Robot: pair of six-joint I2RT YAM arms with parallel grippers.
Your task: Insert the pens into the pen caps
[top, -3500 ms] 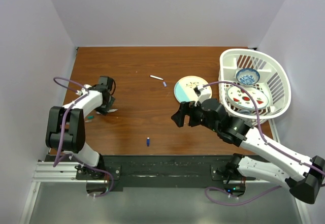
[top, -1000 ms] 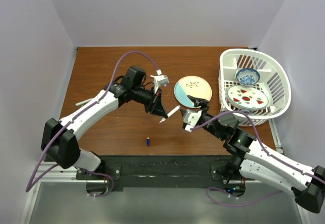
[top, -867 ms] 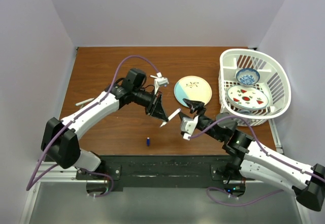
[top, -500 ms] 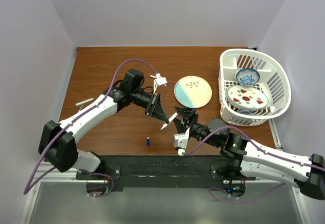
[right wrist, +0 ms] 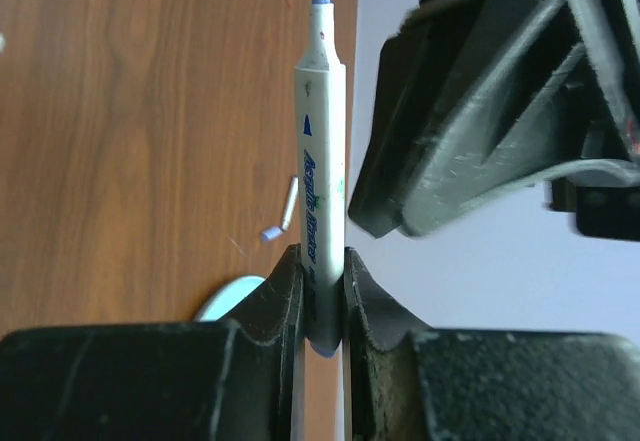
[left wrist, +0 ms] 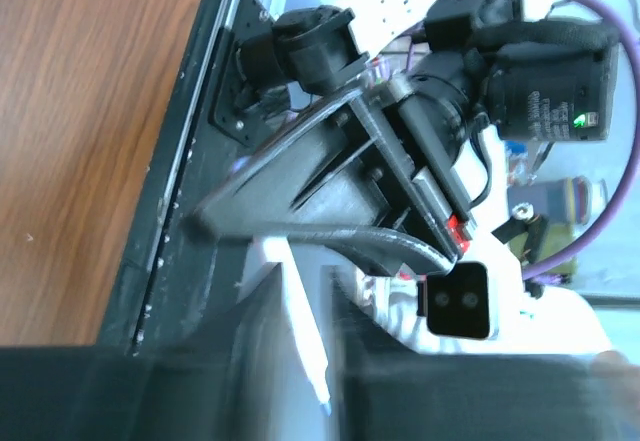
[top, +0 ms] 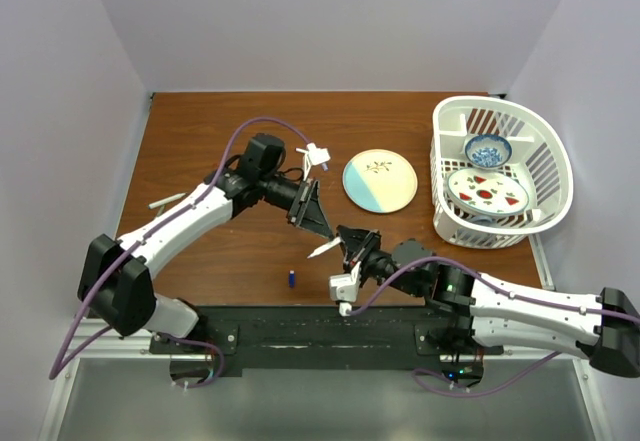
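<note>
A white pen (right wrist: 320, 161) with a blue tip stands upright between the jaws of my right gripper (right wrist: 322, 261), which is shut on its lower end. In the top view this pen (top: 323, 250) hangs above the table's middle, between my left gripper (top: 318, 227) and my right gripper (top: 350, 247). The left wrist view shows the same pen (left wrist: 303, 336) between the fingers of the left gripper (left wrist: 300, 296), which stand slightly apart from it. A dark blue cap (top: 291, 279) lies near the front edge. Another pen (top: 166, 201) lies at the far left. A third pen (right wrist: 288, 204) lies beside a small blue cap (right wrist: 270, 233).
A round pale plate (top: 380, 181) sits right of centre. At the right stands a white basket (top: 548, 156) holding a blue bowl (top: 488, 150) and a patterned plate (top: 487, 192). The black rail (top: 300, 323) runs along the near edge.
My right gripper's jaws have closed on the pen. The left gripper's jaws, shut on the pen before, have parted.
</note>
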